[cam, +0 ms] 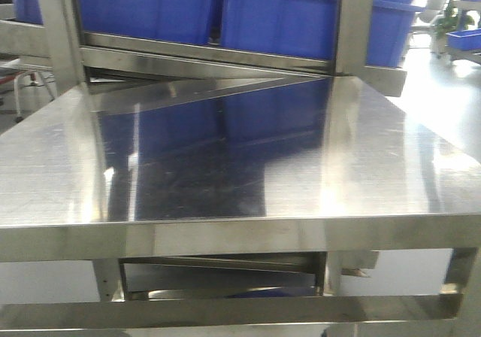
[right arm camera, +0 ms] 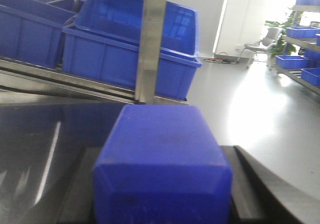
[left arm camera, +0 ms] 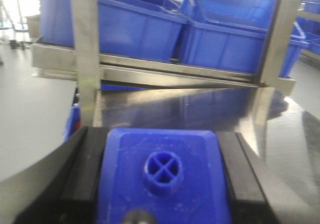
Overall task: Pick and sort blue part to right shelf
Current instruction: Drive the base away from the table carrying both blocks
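Gripping a blue part (left arm camera: 200,194) between its black fingers (left arm camera: 75,174), the left gripper (left arm camera: 162,184) is closed on it. The upper face of this part carries a round boss with a cross inside. The right gripper (right arm camera: 162,194) is likewise closed on a second blue part (right arm camera: 160,144), a plain block with bevelled edges. Ahead of both lies the shiny steel table (cam: 225,149). Beyond the table, blue bins (cam: 278,13) stand on a sloped steel shelf (cam: 210,62), behind an upright post (cam: 353,21).
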`<action>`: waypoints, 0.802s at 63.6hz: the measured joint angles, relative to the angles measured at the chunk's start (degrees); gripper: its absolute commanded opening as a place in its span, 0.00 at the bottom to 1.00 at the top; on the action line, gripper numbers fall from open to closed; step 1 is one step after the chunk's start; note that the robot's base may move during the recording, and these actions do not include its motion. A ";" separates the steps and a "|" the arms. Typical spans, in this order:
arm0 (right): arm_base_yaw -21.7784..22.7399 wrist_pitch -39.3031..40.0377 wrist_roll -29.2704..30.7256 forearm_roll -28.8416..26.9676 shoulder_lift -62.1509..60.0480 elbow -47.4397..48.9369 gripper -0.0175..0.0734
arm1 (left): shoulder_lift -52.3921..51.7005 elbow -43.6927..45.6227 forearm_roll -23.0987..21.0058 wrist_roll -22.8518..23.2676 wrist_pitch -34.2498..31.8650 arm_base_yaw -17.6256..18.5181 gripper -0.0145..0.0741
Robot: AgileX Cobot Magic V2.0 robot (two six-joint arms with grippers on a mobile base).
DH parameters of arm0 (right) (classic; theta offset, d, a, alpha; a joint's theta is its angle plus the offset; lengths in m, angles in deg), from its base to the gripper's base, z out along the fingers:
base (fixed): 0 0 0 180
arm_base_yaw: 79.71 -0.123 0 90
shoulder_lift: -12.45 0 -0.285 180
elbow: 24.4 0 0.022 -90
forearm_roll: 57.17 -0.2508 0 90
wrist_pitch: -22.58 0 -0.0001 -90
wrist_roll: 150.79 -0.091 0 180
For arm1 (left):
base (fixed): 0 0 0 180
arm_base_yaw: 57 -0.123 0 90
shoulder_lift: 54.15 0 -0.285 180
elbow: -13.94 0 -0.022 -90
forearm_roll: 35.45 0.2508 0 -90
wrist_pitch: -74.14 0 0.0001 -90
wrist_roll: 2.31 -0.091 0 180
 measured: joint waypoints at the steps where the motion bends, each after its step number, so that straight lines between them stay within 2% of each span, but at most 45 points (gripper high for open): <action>1: 0.00 0.00 0.00 0.00 0.00 0.00 0.61 | 0.00 0.00 0.00 0.00 0.00 0.00 0.43; 51: 0.00 0.00 0.00 0.00 0.00 -0.09 0.61 | 0.00 0.00 0.00 -0.02 0.08 0.00 0.43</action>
